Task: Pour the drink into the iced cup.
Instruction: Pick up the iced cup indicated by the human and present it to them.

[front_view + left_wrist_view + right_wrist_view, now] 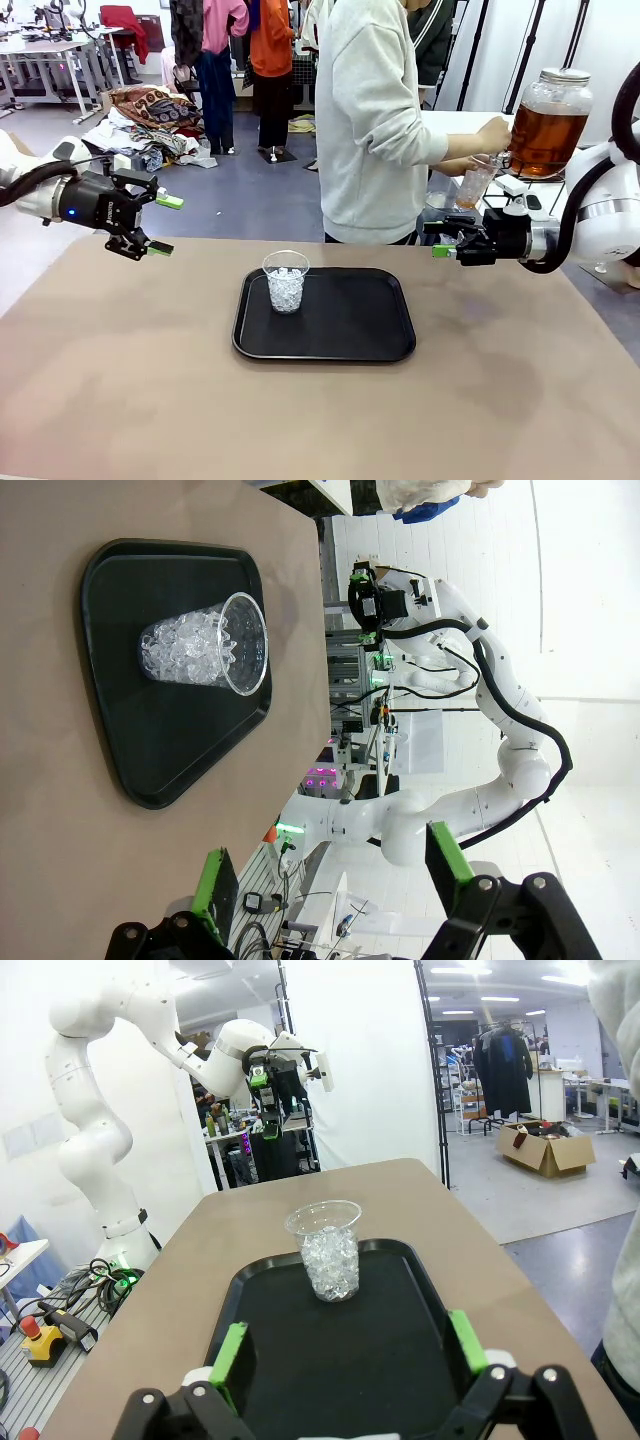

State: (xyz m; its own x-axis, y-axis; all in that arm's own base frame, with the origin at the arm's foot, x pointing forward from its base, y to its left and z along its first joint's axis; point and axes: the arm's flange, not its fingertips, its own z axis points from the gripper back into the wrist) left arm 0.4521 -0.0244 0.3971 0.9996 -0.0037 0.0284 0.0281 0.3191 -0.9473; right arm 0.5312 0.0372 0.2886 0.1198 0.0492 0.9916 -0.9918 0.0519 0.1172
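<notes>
Across the brown counter, near its middle: black tray, lying flat. Upright on the tray's left half: clear plastic iced cup, heaped with ice almost to the rim, no liquid visible in it.

Left of the tray, above the counter and well apart from the cup: left end effector, jaws spread wide, nothing between the green pads, pointing in toward the middle.

Right of the tray, at much the same height: right end effector, likewise wide open and empty, aimed back across the tray at the cup.

Beyond the counter's far right corner: big round glass jar with a lid, standing upright. Inside it, the drink, translucent amber-brown, filling most of the jar.

At the far side: person in a pale grey sweatshirt, turned toward the jar. One hand against the jar's lower left side. Just below that, a second clear cup, held up, amber tint low in it.

Drink well apart from the iced cup, off the counter altogether.
</notes>
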